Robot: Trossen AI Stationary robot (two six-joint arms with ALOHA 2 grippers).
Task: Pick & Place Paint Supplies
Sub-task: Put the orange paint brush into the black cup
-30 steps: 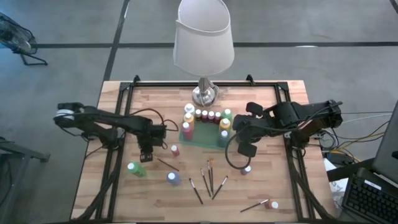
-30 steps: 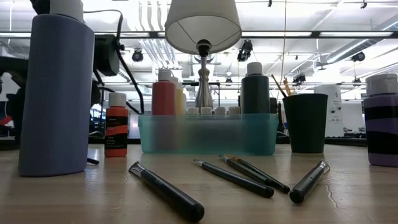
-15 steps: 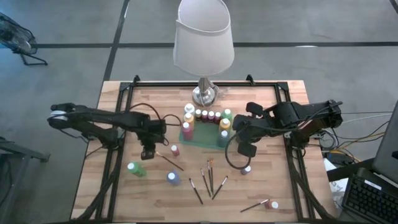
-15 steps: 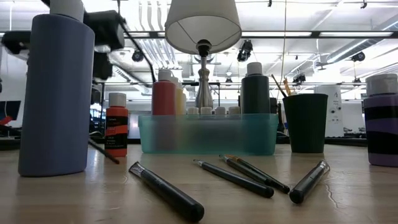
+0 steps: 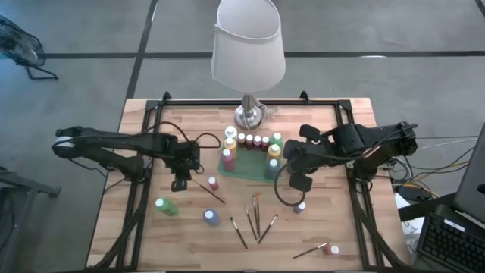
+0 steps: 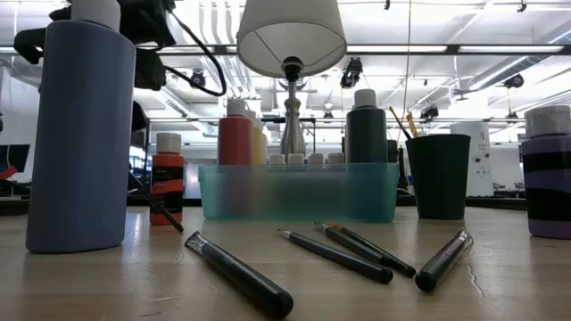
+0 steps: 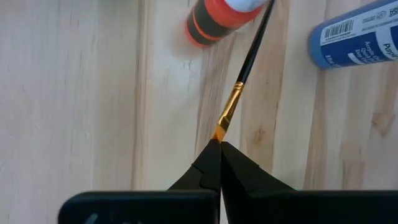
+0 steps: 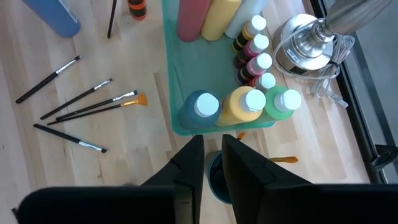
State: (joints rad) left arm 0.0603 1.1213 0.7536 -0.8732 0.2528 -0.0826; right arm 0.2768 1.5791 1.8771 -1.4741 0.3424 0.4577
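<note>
We have the left gripper (image 7: 219, 144) fingers clamped on a paintbrush (image 7: 244, 78) tip, handle trailing beside the red bottle (image 5: 213, 183) mid-counter: may slip or topple it. Right fingers nearly together over the dark cup.

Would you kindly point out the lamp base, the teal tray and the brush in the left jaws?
Lamp base (image 5: 248, 115), high view, silver foot.
Teal tray (image 6: 299, 193), low view, front wall.
Paintbrush (image 7: 229, 113), left wrist view, gold ferrule.

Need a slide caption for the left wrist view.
Left gripper pinching a paintbrush by its bristle end above the wooden table.
</note>
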